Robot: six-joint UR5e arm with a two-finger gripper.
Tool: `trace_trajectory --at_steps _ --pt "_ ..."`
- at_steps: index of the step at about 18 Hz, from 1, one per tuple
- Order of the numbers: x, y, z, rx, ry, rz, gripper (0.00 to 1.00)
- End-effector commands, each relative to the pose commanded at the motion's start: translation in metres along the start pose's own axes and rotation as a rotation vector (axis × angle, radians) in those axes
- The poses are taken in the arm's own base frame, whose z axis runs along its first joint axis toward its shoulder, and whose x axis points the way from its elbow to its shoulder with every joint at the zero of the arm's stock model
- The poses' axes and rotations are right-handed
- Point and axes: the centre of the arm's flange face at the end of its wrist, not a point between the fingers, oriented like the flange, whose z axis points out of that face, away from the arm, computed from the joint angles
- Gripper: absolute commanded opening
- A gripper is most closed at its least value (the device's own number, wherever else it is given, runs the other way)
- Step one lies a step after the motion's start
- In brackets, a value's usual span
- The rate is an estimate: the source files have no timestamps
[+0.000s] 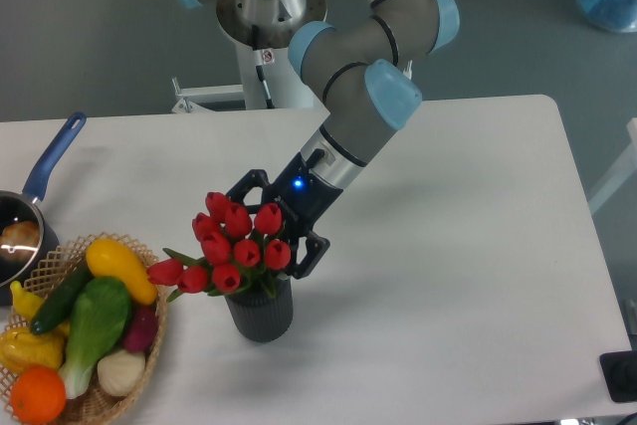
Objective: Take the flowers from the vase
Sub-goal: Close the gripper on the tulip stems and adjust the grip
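1. Flowers [231, 246] stand a little left of the frame's centre: a bunch of red tulip buds with green leaves, their stems down in the vase [261, 312].
2. Vase: a short dark grey ribbed cylinder, upright on the white table [468, 276], just right of the basket.
3. Gripper [279, 223] sits at the upper right edge of the bunch, above the vase's rim. Its two black fingers [310, 250] are spread apart, one near the top buds and one low on the right; they reach around that side of the bunch, but whether they touch the blooms cannot be told.
4. Arm [363, 97] slants down from the upper middle of the frame toward the bunch, grey with pale blue caps.
5. Basket [149, 355] in the lower left corner is wicker and holds yellow, green, orange and purple produce.
6. Saucepan [40, 186] with a blue handle lies at the left edge, partly cut off.
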Motion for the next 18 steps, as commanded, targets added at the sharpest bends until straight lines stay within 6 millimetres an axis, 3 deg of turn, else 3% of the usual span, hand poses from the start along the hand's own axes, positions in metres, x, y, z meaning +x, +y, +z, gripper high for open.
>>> trace_trajectory --at_steps 18 --pt "-0.0031 -0.0087 0.0008 0.071 0.02 -0.005 1.0"
